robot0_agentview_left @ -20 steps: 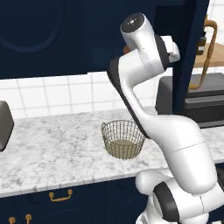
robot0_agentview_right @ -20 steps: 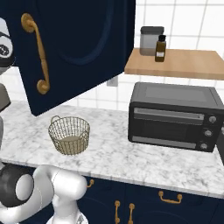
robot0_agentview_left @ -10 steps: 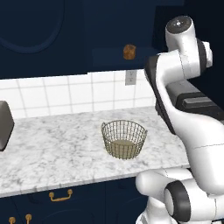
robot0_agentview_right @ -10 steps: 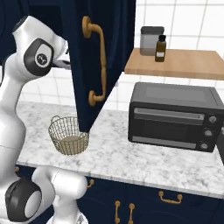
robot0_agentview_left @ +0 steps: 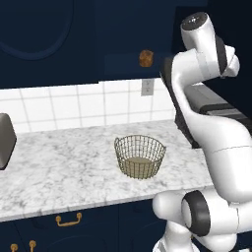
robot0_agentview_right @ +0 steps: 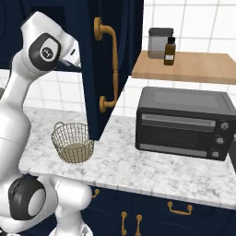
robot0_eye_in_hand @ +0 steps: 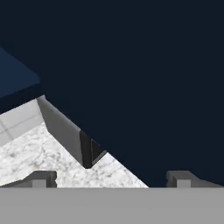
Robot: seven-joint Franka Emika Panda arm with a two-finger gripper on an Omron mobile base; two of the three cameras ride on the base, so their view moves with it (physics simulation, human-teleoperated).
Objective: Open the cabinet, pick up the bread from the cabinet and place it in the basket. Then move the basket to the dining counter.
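The navy cabinet door (robot0_agentview_right: 92, 69) stands swung wide open, edge-on in the right base view, with its gold bar handle (robot0_agentview_right: 110, 64) facing right. Inside the open cabinet sits the small brown bread (robot0_agentview_left: 145, 58). Below it the gold wire basket (robot0_agentview_left: 140, 156) (robot0_agentview_right: 73, 142) rests empty on the marble worktop. My gripper (robot0_eye_in_hand: 111, 179) is open with nothing between its fingertips (robot0_eye_in_hand: 41, 178), close against the door's navy inner face. My hand reaches behind the door in the right base view. The dining counter is out of view.
A black toaster oven (robot0_agentview_right: 184, 122) stands on the worktop (robot0_agentview_left: 59, 167) right of the door, under a wooden shelf (robot0_agentview_right: 184, 67) holding a jar and a bottle. A grey appliance (robot0_agentview_left: 5, 140) sits at the left edge. Navy drawers with gold handles (robot0_agentview_right: 177, 209) run below.
The cabinet door has swung from half open to wide open. My arm has moved right with it, and the bread inside has come into full sight. The basket has not moved.
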